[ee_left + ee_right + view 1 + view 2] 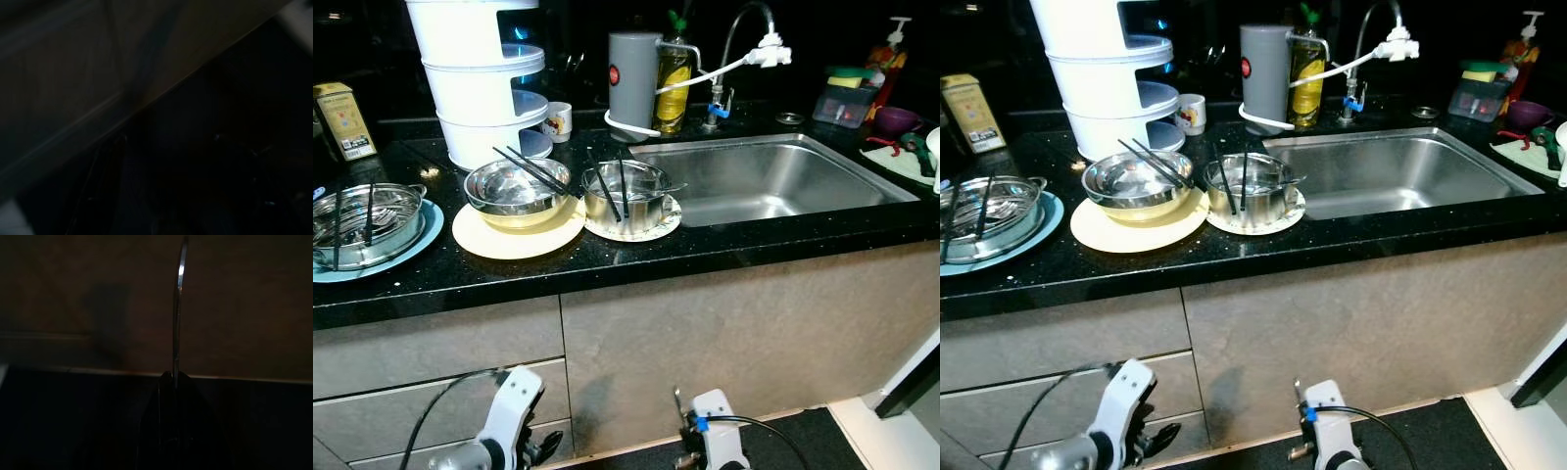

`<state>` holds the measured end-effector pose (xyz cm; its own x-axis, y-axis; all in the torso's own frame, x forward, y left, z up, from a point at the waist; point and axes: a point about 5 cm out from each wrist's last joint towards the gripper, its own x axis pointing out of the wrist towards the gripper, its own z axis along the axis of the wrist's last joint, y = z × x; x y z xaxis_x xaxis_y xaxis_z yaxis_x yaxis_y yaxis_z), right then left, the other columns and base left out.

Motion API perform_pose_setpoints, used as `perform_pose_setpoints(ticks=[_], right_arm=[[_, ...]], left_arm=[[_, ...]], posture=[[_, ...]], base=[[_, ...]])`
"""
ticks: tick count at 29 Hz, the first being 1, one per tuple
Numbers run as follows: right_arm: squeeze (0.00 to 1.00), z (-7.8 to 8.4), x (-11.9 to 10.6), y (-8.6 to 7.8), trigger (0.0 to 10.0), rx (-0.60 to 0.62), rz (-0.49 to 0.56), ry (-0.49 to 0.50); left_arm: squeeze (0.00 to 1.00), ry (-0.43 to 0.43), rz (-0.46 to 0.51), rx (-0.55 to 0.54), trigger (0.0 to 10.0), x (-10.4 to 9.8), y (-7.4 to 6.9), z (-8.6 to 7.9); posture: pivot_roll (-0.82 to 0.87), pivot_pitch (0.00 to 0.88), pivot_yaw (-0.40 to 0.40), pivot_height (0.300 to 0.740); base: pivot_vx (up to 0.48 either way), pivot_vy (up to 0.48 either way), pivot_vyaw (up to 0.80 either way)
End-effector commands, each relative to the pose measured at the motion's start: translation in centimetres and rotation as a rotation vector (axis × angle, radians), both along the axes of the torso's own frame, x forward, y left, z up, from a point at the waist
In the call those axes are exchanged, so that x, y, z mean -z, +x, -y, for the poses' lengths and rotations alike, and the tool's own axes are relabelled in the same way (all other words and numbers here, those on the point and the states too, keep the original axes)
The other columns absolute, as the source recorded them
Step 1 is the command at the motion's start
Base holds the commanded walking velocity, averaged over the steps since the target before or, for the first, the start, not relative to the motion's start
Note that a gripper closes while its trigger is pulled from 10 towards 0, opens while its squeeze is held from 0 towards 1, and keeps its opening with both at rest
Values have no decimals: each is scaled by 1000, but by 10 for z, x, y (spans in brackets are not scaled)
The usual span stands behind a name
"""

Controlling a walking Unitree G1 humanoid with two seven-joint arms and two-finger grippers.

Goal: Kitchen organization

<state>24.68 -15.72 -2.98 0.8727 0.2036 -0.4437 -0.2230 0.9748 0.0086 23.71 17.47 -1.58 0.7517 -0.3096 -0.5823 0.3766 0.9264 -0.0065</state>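
Two end effectors low before the cabinet, right end effector (173, 382) clamped on thin metal utensil (179, 308), left end effector's (540, 450) opening unclear

Grey kettle (634, 78) and oil bottle (673, 86) behind sink (773, 176).

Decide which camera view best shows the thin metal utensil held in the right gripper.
The right wrist view: the thin metal utensil rises from the closed right gripper, catching light. Both eye views show it as a small sliver above the wrist; the left wrist view is too dark.
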Motion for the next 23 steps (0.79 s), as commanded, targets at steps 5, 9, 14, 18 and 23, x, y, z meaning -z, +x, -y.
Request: perform_pose_setpoints(ticks=[5, 9, 14, 18, 23], right_arm=[[0, -8, 11, -10, 10000, -40, -54, -65], [0, -3, 21, -17, 10000, -12, -130, -152], [0, 5, 27, -25, 10000, 63, -189, -144], [0, 8, 30, -31, 10000, 76, -200, -126], [0, 8, 33, -35, 10000, 63, -217, -126]], left_arm=[[0, 182, -89, -103, 10000, 31, -20, -16], [0, 126, -142, -115, 10000, 40, -28, -11], [0, 37, -116, -227, 10000, 43, -31, -12], [0, -13, -48, -319, 10000, 41, -31, -14], [0, -3, 3, -335, 10000, 39, -31, -15]], posture=[[-23, 28, -38, 740], [-27, 24, -38, 740], [-31, 26, -41, 740], [-33, 55, -46, 740], [-43, 112, -42, 740]], base=[[0, 0, 0], [0, 0, 0], [0, 0, 0], [0, 0, 0], [0, 0, 0]])
